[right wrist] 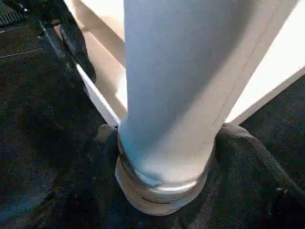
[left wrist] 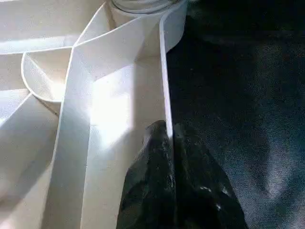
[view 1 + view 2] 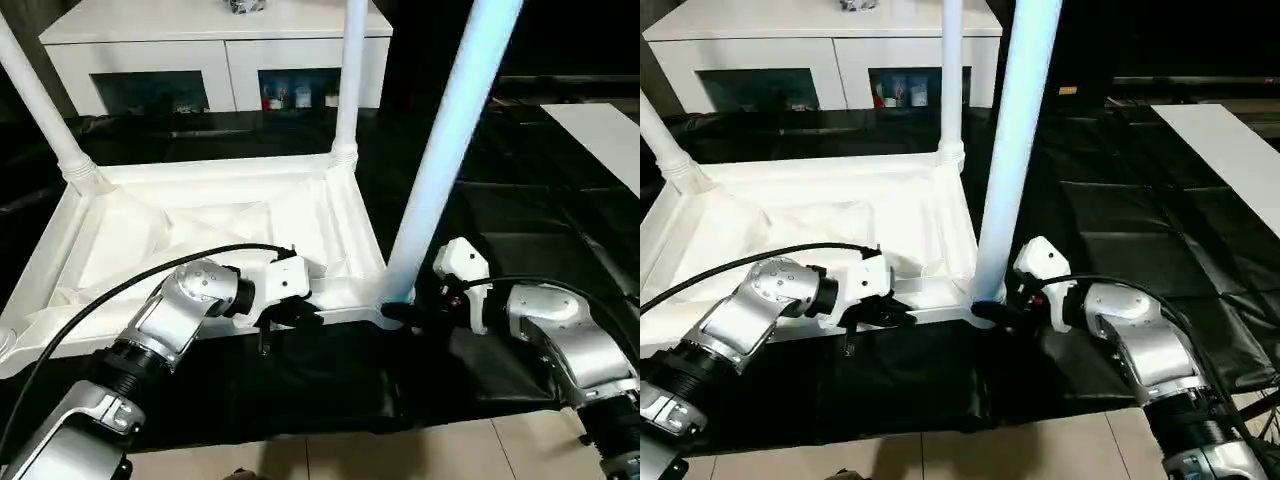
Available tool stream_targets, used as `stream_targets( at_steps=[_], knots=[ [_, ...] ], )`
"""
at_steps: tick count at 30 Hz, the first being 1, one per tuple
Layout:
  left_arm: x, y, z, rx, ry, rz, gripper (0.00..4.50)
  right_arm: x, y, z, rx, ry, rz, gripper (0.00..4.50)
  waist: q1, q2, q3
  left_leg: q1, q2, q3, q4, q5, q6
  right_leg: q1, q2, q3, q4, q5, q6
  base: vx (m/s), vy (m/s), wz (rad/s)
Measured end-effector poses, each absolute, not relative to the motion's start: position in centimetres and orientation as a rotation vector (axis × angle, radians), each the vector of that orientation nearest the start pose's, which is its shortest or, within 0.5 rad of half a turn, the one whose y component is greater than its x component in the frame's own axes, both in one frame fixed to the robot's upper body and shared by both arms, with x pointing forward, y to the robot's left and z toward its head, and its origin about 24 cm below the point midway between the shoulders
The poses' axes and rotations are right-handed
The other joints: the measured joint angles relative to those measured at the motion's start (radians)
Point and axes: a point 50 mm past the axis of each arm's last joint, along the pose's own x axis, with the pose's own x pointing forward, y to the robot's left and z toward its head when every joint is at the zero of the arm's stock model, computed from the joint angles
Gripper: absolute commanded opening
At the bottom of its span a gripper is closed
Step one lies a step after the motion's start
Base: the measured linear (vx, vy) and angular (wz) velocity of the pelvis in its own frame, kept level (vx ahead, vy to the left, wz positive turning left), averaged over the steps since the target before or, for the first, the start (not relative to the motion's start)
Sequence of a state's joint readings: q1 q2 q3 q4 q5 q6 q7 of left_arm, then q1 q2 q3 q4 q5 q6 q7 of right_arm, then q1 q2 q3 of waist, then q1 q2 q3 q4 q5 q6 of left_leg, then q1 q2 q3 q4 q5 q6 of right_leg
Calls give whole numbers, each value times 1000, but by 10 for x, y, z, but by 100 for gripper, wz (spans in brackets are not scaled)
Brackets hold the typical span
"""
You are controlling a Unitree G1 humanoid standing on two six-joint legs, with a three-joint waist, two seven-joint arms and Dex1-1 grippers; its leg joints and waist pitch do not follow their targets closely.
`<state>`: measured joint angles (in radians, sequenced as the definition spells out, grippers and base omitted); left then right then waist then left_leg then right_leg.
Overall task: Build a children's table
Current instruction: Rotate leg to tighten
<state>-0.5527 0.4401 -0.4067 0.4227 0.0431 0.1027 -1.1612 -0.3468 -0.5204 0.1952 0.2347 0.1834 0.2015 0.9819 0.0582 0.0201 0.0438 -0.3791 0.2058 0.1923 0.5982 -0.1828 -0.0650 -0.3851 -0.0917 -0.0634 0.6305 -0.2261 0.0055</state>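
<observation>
Inspecting the work area: the children's table top [image 3: 200,230] lies upside down on a black cloth [image 3: 1120,230], ribbed underside facing up. Three legs show standing in its corner sockets. The far-left leg [image 3: 40,105] leans outward from its socket. The far-right leg [image 3: 349,80] stands roughly upright. The near-right leg [image 3: 445,150] rises from the corner closest to my right arm and tilts slightly to the right as it climbs out of frame.

My left gripper [image 3: 290,315] sits at the near rim of the top, left of the near-right corner. In the left wrist view my two black fingers [image 2: 157,191] are pressed together on the thin upright wall of that rim, pinching it, with the ribbed interior on one side and the cloth on the other.

My right gripper [image 3: 1000,310] is at the base of the near-right leg. In the right wrist view the leg's foot and its ringed collar [image 1: 162,191] sit between my fingers [image 1: 243,148], one on each side of the collar. The jaws stand spread around the collar; I cannot tell whether the pads press on it or merely flank it.

Behind the work stands a white cabinet [image 3: 215,50] with glass doors. A pale tiled floor [image 3: 420,450] shows beyond the near edge of the cloth, and a white panel [image 3: 1230,150] lies at the far right.
</observation>
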Motion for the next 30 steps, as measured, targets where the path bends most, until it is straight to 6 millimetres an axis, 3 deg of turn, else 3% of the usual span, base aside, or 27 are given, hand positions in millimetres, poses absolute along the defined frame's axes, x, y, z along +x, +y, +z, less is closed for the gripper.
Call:
stream_targets(
  at_steps=[10, 17, 23, 25, 30],
  knots=[
    [307, 131, 57, 584, 434, -1341, 0, 292, -167, 57, -229, 294, 1024, 264, -5, -1, 0, 0, 0, 0, 1, 2, 3, 0, 0, 0, 1, 0, 0, 0, 0, 0],
    [323, 110, 51, 504, 408, -1108, 0, 319, -142, 42, -87, 247, 620, 264, -30, -1, -1, 4, 0, 3, 3, 0, -1, 1, 0, 4, 1, 4, -3, 0, 0, 0],
    [335, 77, 48, 476, 405, -914, 0, 345, -115, 41, -34, 265, 254, 263, -28, -1, -1, 8, -1, 5, 2, 0, -1, 2, 0, 7, 0, 7, -1, 0, 0, 0],
    [336, 66, 48, 486, 394, -886, 0, 349, -110, 41, -32, 266, 192, 263, -26, 0, -1, 8, -3, 6, 2, 0, -1, 2, -1, 9, -1, 7, -1, 0, 0, 0],
    [336, 63, 48, 495, 389, -872, 0, 351, -107, 41, -39, 250, 182, 263, -24, -1, -2, 7, -3, 6, 1, 0, -1, 2, 0, 9, -1, 7, -1, 0, 0, 0]
  ],
)
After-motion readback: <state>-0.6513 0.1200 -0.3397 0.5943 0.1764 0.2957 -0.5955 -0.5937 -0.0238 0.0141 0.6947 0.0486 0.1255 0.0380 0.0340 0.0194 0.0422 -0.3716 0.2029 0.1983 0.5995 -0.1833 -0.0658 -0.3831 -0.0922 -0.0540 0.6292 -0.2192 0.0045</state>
